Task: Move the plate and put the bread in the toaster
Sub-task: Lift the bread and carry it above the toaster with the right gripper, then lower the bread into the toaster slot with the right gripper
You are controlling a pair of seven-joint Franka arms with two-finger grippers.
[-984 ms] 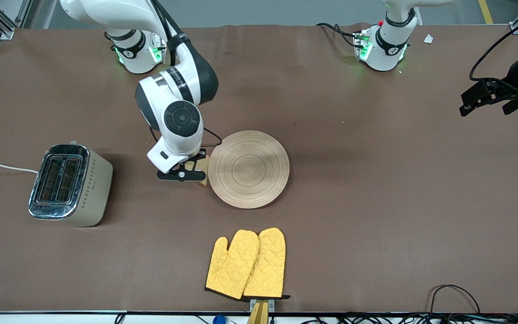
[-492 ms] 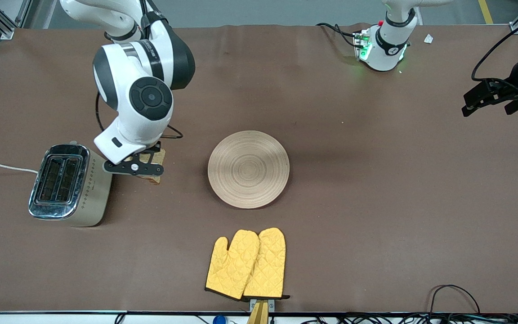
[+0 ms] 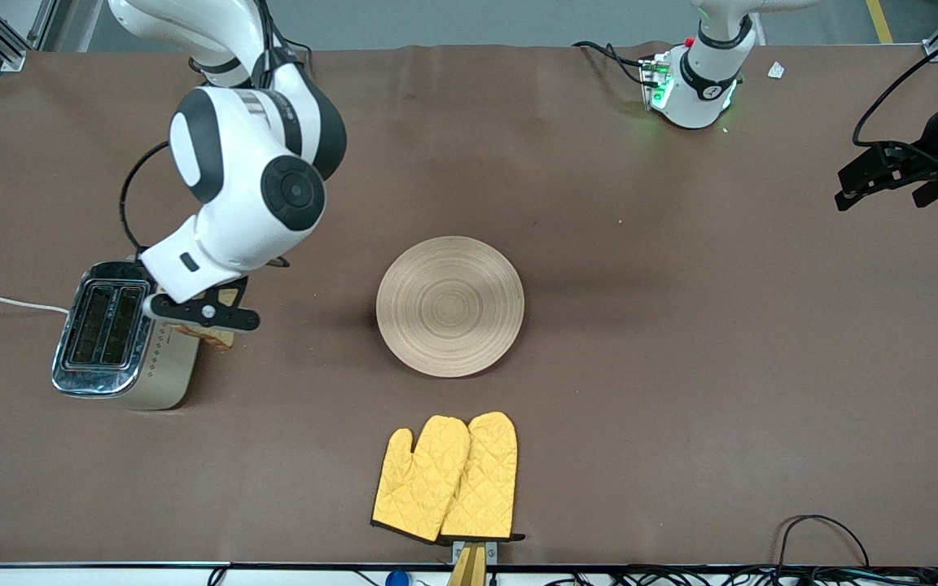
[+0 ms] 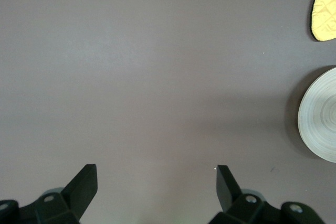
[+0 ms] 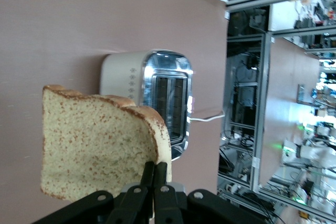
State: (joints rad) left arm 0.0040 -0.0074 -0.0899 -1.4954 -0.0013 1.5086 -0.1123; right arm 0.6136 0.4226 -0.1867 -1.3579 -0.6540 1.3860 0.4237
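The right gripper pinches the bread in the air beside the toaster, over its side toward the plate. The right wrist view shows the slice's pale crumb face. The left gripper waits, fingers wide and empty, over bare table; oven mitts lie nearer the camera than the plate.

The right arm hides most of the bread, perhaps tilted.
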